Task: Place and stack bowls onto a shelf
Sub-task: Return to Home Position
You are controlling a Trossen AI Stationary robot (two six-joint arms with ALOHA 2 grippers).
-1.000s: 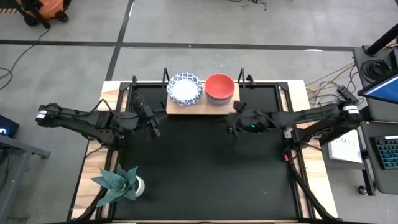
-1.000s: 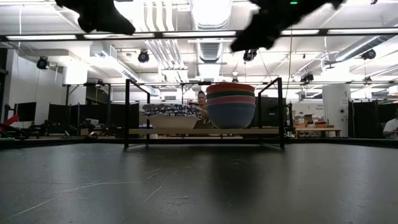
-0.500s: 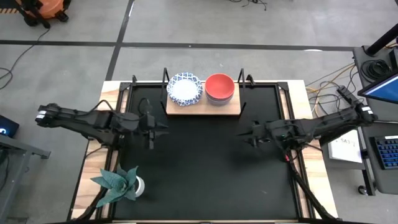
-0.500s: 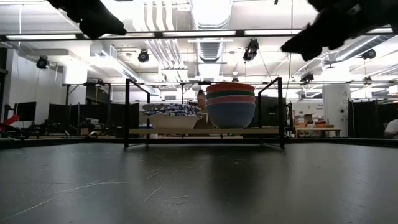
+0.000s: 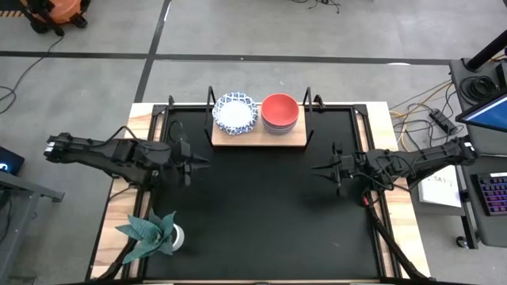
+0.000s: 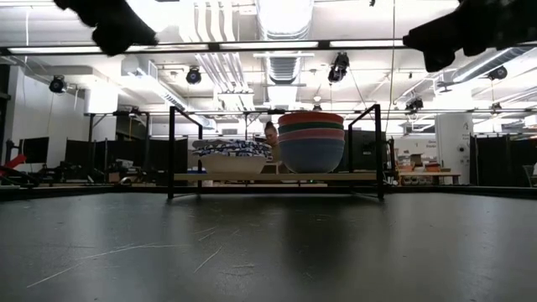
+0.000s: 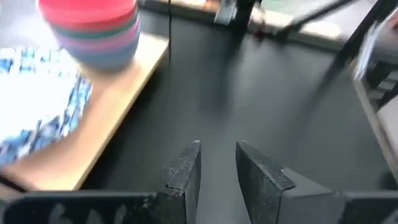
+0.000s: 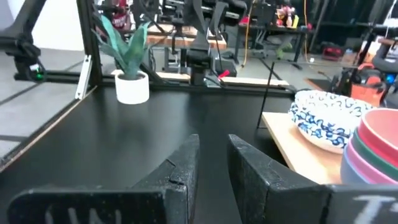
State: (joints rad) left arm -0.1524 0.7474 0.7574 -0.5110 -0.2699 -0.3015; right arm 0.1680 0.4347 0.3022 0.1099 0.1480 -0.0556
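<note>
Black matte worktop [image 5: 261, 214], scuffed in the low view. My left fingers [image 5: 202, 161] hover above it, clenched to a slit with nothing between them. Beyond them and to their right, well apart, is the shelf [image 5: 257, 140]: a light-wood board on thin black uprights. On the end nearer those fingers sit the patterned bowls [image 5: 235, 112], shallow, glossy white with blue rims, nested; I cannot tell the count. Just beside them are the plain bowls [image 5: 280, 112], smooth and deeper, nested blue, pink, green, with red on top. My right fingers [image 5: 317, 168] hover on this stack's far side, well apart, also clenched and empty. I see no bowl off the shelf. I judge the stacking finished, with only parking the arms left.
</note>
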